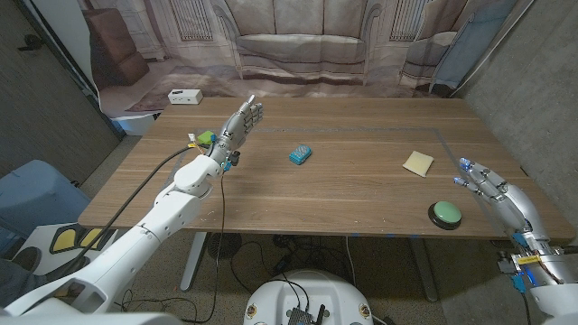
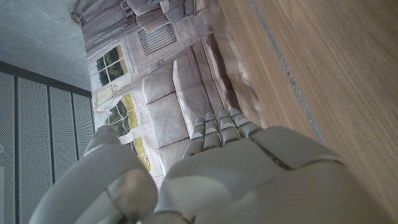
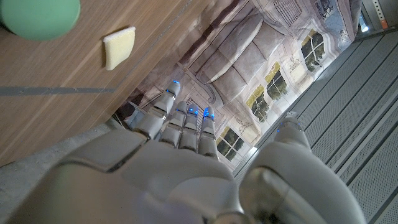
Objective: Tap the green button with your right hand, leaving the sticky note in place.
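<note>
The green button (image 1: 444,213) on its dark base sits near the table's front right edge; in the right wrist view the green button (image 3: 38,17) shows at the picture's corner. A pale yellow sticky note (image 1: 417,162) lies behind it, also seen as the sticky note (image 3: 118,46) in the right wrist view. My right hand (image 1: 492,186) hovers just right of the button, fingers straight and apart, holding nothing. My left hand (image 1: 239,125) is raised over the table's left part, fingers extended and empty; the left wrist view shows the left hand (image 2: 230,168) from behind.
A small blue object (image 1: 301,154) lies mid-table. A green-and-yellow thing (image 1: 206,138) sits behind my left hand. A white box (image 1: 185,97) rests on the table's far left corner. A backdrop printed with a sofa (image 1: 298,45) stands behind the wooden table (image 1: 343,194).
</note>
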`<act>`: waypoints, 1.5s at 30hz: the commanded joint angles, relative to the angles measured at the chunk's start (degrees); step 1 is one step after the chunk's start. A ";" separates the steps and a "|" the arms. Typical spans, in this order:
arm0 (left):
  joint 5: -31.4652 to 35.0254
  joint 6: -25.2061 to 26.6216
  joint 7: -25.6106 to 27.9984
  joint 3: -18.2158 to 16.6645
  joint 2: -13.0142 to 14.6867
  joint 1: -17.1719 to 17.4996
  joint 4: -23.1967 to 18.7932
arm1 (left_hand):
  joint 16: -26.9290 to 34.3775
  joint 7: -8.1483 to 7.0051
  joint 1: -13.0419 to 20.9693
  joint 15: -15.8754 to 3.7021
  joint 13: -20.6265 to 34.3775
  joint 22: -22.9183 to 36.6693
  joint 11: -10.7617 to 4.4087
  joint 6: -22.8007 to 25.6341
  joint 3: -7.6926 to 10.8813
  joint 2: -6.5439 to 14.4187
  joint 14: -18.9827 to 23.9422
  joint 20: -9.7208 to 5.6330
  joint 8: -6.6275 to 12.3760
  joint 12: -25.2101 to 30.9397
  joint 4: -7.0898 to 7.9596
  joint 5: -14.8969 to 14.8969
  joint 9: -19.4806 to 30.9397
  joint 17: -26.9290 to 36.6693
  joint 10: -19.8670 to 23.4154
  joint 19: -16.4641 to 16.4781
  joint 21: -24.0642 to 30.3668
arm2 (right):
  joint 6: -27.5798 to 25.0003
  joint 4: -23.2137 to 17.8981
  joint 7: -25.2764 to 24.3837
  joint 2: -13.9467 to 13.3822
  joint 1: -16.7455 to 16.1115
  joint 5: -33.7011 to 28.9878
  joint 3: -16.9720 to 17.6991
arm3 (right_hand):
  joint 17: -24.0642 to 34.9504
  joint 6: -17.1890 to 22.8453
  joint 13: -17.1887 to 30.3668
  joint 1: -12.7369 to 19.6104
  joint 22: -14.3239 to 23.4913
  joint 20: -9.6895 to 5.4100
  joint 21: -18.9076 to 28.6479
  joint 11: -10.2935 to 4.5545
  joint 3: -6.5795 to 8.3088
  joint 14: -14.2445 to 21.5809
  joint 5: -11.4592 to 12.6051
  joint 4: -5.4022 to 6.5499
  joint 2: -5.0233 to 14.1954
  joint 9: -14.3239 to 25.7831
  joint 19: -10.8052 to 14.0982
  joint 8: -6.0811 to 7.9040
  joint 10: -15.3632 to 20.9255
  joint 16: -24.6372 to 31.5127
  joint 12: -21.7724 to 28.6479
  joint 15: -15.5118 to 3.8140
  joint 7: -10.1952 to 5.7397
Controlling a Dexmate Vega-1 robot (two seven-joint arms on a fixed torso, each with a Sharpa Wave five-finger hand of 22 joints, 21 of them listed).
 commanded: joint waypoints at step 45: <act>1.64 0.68 1.96 0.35 -0.16 -0.20 -1.39 | -0.10 -0.17 0.44 -0.09 0.09 0.15 0.08 0.79 -0.07 0.33 0.61 0.38 -0.05 -0.11 -0.52 -0.27 0.34 0.28 0.51 0.39 -0.61 | -10.79 -8.88 -13.25 8.13 -3.46 -36.57 4.34 | 0.06 0.86 0.24 0.03 0.33 -0.63 -0.15 -1.00 -0.19 1.59 0.82 -0.64 -0.60 0.35 1.62 0.19 1.16 0.20 0.04 -1.11 -0.97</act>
